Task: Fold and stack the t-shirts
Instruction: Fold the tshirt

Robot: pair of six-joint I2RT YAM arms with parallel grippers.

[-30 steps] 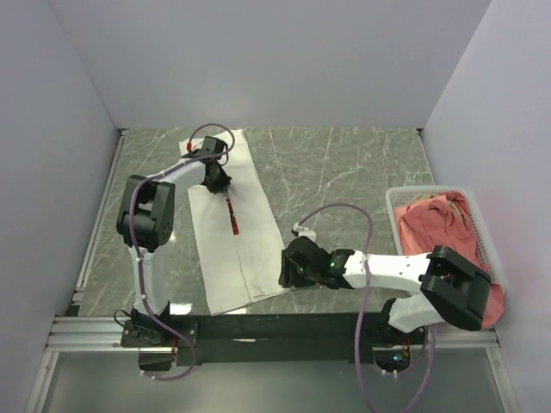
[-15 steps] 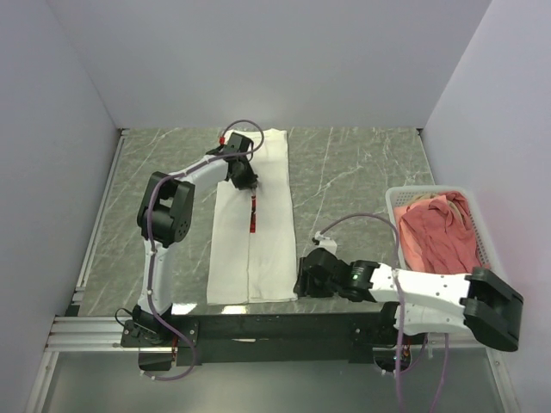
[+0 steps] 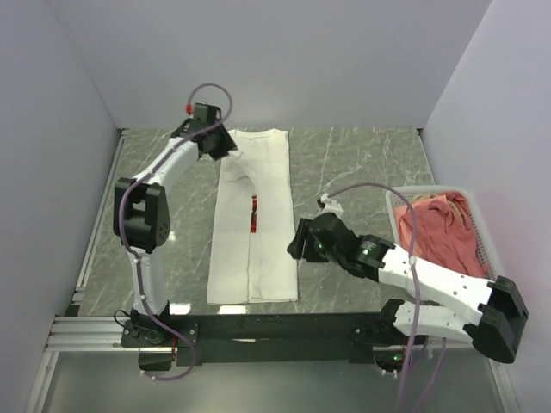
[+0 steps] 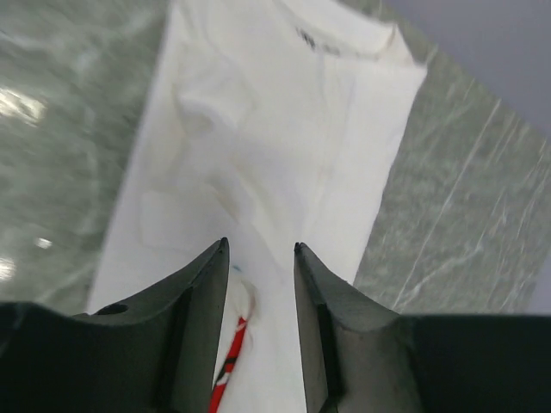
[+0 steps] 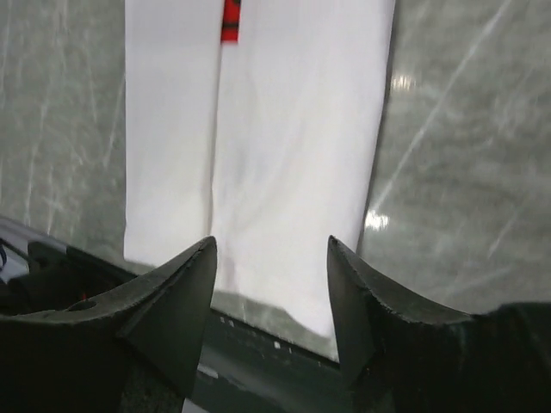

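The white t-shirt (image 3: 258, 249) lies flat on the table, folded lengthwise into a long narrow strip with its collar at the far end. A sliver of its red print (image 3: 253, 213) shows along the centre fold. My left gripper (image 3: 222, 148) is open and empty, raised over the strip's collar end; its view shows the shirt (image 4: 284, 129) and the red print (image 4: 228, 370) below the jaws (image 4: 260, 248). My right gripper (image 3: 297, 243) is open and empty, just right of the strip's lower half; its view shows the shirt's hem end (image 5: 293, 172) between the jaws (image 5: 271, 245). A salmon-pink t-shirt (image 3: 441, 231) lies in the basket.
The white slatted basket (image 3: 398, 206) stands at the right edge of the table. Grey walls close in the left, back and right. The black rail (image 3: 284, 327) with the arm bases runs along the near edge, just below the shirt's hem.
The shirt strip now lies straighter, square to the table. My left gripper has let go and risen towards the far left. My right gripper has lifted away from the hem.
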